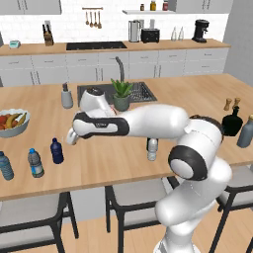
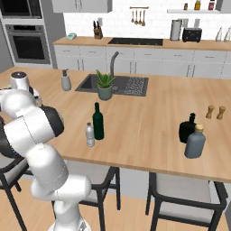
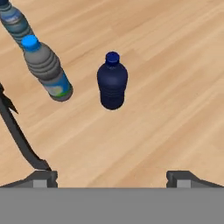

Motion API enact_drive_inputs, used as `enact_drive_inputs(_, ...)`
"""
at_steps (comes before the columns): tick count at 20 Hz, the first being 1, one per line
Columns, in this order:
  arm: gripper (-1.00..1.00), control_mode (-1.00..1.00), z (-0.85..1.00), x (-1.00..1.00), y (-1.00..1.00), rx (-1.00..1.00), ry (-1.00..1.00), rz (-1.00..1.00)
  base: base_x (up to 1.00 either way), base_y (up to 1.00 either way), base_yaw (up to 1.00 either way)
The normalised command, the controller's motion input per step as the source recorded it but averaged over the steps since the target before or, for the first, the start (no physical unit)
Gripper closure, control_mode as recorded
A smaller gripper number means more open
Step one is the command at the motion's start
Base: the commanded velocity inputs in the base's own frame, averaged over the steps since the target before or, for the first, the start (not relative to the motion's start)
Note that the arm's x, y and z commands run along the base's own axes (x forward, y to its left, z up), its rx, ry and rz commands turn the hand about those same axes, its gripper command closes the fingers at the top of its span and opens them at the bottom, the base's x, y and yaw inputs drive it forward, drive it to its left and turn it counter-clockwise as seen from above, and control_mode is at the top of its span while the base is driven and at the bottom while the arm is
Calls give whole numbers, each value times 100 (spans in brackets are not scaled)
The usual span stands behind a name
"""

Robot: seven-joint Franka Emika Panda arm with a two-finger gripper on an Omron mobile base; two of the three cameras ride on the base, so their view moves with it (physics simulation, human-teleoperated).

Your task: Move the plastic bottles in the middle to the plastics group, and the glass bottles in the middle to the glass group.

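Navy bottle (image 3: 112,81) stands upright on the wood counter (image 1: 113,158), apart from my gripper (image 3: 111,177); my fingers are spread wide and hold nothing. In the hand view it sits at 12 o'clock from my tips, with one blue-capped water bottle (image 3: 46,70) at about 10 o'clock, near it but not touching, and the second water bottle (image 3: 15,22) further out toward 11. My read: the navy one now stands with the plastics group.

Remaining in the middle: clear white-capped bottle (image 2: 90,134) and green glass bottle (image 2: 97,121), just beside each other, maybe touching. Glass group, black squat bottle (image 2: 187,128) and grey-blue bottle (image 2: 195,142), sits far off at 3 o'clock in the right base view.

Risks:
- Swinging away low could clip the navy bottle or its neighbour and topple both. I'd lift clear first.
- Going for the clear bottle, a spread finger could knock the green one, given how tight that pair is.
- The plastics row stands close to the near counter edge in the left base view; a nudge toward 6 o'clock puts one on the floor.

Open room: bare wood between the plastics and the middle pair. Fruit bowl (image 1: 12,123) lies at about 10 o'clock of the row, plant pot (image 1: 121,101) past the middle pair.
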Motion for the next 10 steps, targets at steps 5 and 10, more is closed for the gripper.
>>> enact_drive_inputs(5, -100, -100, 0, -28, -91, 0, 8, -40, 0, 0, 0)
enact_drive_inputs(10, -100, -100, 0, -21, -90, 0, 8, -48, 0, 0, 0)
